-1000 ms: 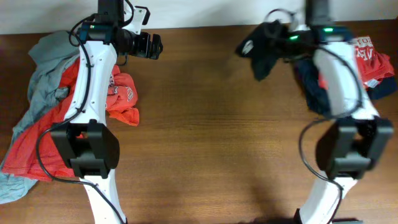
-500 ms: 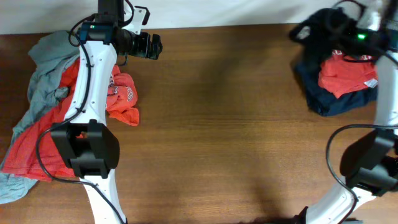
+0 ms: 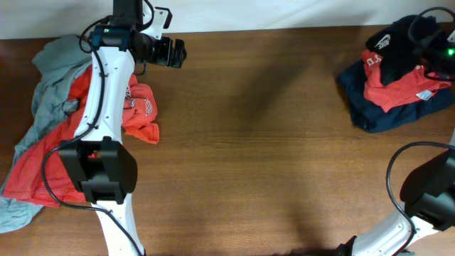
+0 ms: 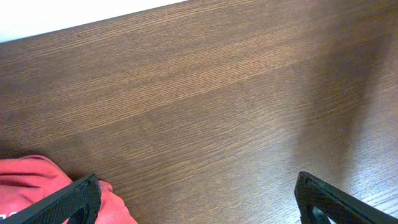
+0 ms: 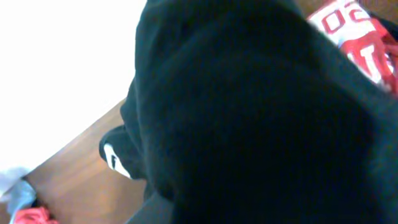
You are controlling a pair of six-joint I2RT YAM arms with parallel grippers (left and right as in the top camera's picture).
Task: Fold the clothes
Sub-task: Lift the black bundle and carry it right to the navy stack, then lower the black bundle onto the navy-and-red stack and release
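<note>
Right hand (image 3: 425, 34) pinching soft black T-shirt with white logo (image 3: 399, 43), far right, above red-orange shirt (image 3: 405, 89) on navy one (image 3: 384, 117); left hand (image 4: 199, 199) spread over wooden tabletop (image 3: 270, 142).

Brown wood-grain table (image 3: 270, 142); black shirt (image 3: 397, 57) with white logo, red-orange shirt (image 3: 398, 87) with white lettering, navy shirt (image 3: 387, 117), grey shirt (image 3: 50, 71)

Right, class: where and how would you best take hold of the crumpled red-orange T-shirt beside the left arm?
Probably pinch the rumpled outer edge of the red-orange T-shirt, coming from above on its bare-table side: that edge lies clear of the left arm and grey T-shirt.
</note>
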